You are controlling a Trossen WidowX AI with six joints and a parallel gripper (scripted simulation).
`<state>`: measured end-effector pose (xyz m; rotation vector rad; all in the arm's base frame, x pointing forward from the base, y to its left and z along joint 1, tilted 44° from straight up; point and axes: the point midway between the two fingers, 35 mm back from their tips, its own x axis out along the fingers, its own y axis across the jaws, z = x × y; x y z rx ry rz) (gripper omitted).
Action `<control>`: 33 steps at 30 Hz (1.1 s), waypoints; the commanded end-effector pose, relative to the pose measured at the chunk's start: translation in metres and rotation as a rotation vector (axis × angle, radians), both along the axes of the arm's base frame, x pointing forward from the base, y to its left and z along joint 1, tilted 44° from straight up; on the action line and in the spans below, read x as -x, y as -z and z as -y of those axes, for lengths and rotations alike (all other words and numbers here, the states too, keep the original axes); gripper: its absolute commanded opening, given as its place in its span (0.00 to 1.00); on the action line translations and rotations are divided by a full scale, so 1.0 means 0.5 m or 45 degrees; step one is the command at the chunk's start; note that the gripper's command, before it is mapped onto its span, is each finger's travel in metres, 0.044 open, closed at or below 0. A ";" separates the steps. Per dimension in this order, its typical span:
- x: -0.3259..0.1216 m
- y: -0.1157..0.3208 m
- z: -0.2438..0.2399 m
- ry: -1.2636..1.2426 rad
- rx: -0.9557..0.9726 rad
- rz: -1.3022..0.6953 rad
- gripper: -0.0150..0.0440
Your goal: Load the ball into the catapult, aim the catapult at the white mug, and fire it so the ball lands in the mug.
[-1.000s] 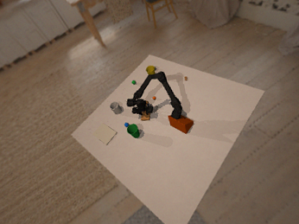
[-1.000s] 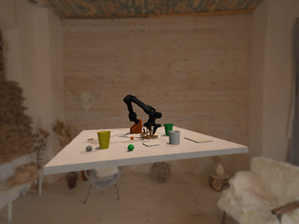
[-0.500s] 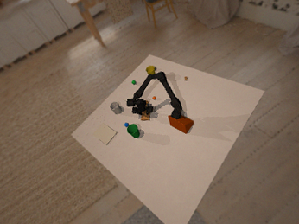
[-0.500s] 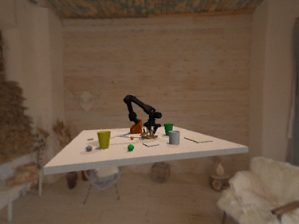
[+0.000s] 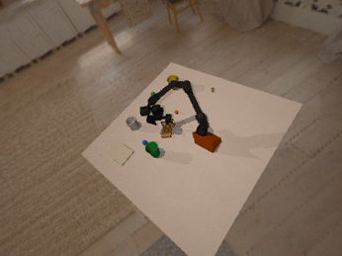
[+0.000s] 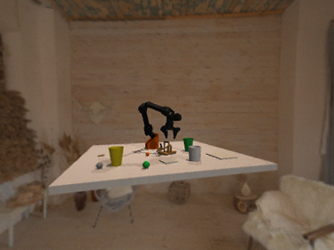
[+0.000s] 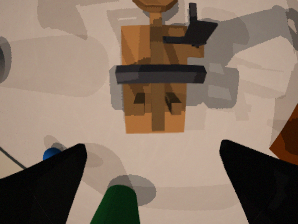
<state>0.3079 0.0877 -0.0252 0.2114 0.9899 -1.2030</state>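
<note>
The brown wooden catapult [image 5: 166,133] [image 6: 167,152] [image 7: 135,55] stands on the table, with a black crossbar [image 7: 160,74] over its arm and a black lever [image 7: 200,32] at one side. Its cup [image 7: 155,5] is cut off by the wrist view's top edge; whether a ball lies in it cannot be told. The white mug [image 5: 132,124] [image 6: 195,154], greyish in this light, stands beyond the catapult. An orange ball [image 5: 176,112] [image 6: 147,153] lies near the catapult. My gripper [image 5: 160,120] [image 6: 168,137] [image 7: 154,149] is wide open and empty above the catapult.
A green mug [image 5: 152,149] [image 6: 187,144] [image 7: 117,207] and a blue ball [image 5: 144,142] [image 7: 50,154] are close by. A yellow mug [image 5: 172,78] [image 6: 116,156], green ball [image 5: 153,93] [image 6: 146,164] and grey ball [image 6: 100,165] stand farther off. A pale square [image 5: 120,153] [image 6: 221,156] lies flat.
</note>
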 end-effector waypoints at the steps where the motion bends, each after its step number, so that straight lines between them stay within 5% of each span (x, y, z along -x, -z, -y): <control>1: 0.001 0.005 0.006 0.005 0.005 -0.009 1.00; 33: 0.004 0.000 0.003 -0.949 0.024 -0.898 1.00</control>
